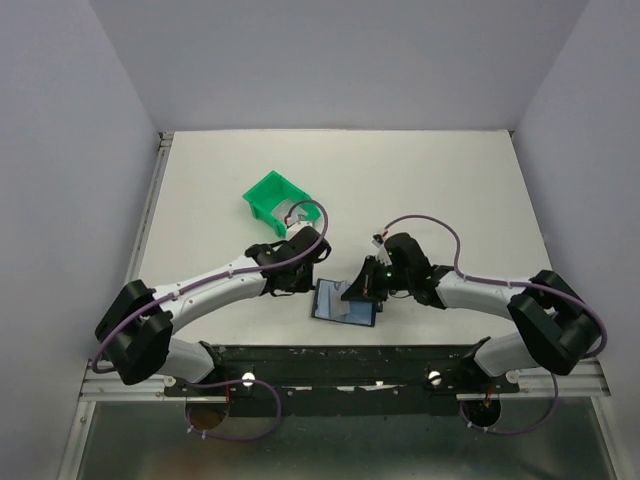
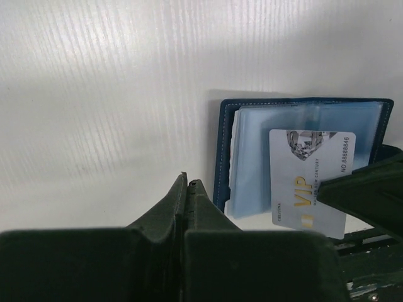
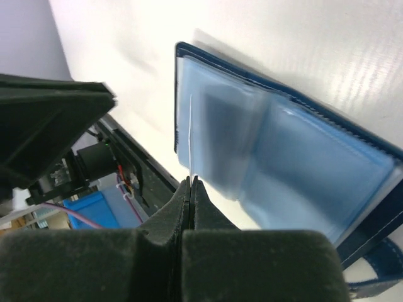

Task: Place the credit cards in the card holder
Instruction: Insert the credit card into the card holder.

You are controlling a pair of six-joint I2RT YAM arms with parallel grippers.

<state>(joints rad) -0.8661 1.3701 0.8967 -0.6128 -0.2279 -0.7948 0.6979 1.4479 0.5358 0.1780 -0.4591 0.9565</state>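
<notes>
While glossy sleeves lie open, right tool pinches thin card.

A dark navy folding card holder of leather-like, stitched material is seen just beyond the left claw; its clear plastic sleeves appear glossy and slightly cloudy. A pale grey plastic card with gold print is seen as smooth. The white table is matt and finely ribbed. The claw's dark fingers look matt.

Counted — one card holder; more than one credit card; one green bin.
</notes>
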